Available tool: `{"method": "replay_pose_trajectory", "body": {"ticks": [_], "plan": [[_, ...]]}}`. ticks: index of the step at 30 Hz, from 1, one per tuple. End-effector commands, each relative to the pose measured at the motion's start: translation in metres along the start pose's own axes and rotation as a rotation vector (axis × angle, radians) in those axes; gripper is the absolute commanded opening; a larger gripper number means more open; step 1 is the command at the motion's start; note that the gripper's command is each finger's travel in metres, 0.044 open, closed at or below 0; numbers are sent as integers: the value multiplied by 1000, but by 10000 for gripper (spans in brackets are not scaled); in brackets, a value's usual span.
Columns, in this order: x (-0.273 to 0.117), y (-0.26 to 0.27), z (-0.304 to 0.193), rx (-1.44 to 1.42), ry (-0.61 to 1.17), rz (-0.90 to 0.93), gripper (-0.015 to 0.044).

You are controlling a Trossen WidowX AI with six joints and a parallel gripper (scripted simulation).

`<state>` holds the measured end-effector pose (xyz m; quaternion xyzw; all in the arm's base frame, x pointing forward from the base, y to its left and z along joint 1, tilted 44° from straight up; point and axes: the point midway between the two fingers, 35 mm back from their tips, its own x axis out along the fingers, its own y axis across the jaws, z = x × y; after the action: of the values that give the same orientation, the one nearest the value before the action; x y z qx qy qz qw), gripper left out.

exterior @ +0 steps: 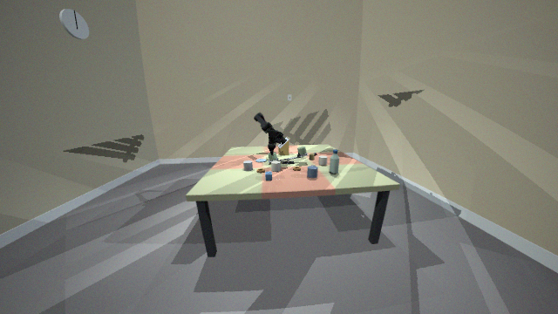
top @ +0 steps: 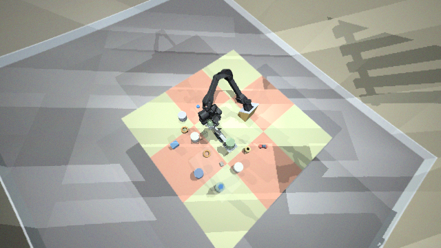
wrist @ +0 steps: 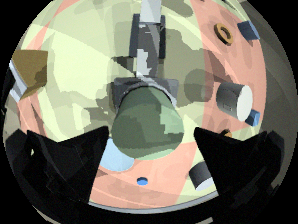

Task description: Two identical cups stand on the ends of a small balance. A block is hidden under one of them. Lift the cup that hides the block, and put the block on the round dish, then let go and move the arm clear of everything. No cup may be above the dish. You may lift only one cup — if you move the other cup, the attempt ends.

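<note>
My gripper [top: 209,121] [exterior: 272,153] [wrist: 153,132] is open, pointing down over the near green cup, with nothing held. The near cup [wrist: 147,122] stands on one end of the balance and shows between the spread fingers in the wrist view; the gripper partly covers it in the top view. The other green cup [top: 230,143] [exterior: 302,151] stands on the far end and looks higher in the exterior view. The balance beam [top: 220,135] [wrist: 142,66] runs between them. The pale blue round dish [exterior: 261,160] [wrist: 117,156] lies beside the near cup. The block is visible.
White cylinders [top: 195,137] [top: 238,167], a grey-white cylinder [top: 182,116], brown rings [top: 185,129] [top: 207,153] and a blue block [top: 174,145] stand around the balance. A blue cylinder [top: 198,173] and bottle [top: 219,187] [exterior: 334,163] are farther off. The arm's base is on a tan wedge [top: 245,115].
</note>
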<state>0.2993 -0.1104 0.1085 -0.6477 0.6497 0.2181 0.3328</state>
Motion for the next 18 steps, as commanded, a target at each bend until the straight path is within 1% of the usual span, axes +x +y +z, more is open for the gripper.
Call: {"method": "replay_pose_trajectory", "body": {"ticks": [1, 18], "plan": [[9, 3, 2, -10, -5, 10, 440], [36, 5, 1, -10, -2, 9, 440]]}}
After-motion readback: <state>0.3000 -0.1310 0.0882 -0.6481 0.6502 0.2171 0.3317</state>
